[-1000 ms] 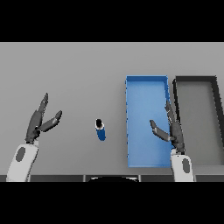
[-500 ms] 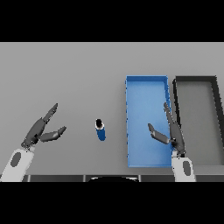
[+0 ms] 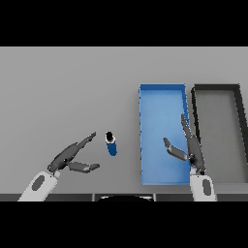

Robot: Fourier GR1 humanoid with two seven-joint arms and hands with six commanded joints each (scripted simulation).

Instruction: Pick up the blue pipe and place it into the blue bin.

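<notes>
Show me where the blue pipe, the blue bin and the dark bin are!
blue pipe [image 3: 112, 144], head view, on its blue body.
blue bin [image 3: 157, 126], head view, on its bare floor.
dark bin [image 3: 218, 131], head view, on its grey floor.

Grey table [image 3: 72, 87], blue pipe [image 3: 111, 144] standing, blue bin [image 3: 143, 135], dark bin [image 3: 240, 126] beside it

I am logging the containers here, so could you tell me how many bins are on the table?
2: the blue bin right of centre, and a dark bin beside it at the right edge.
</notes>
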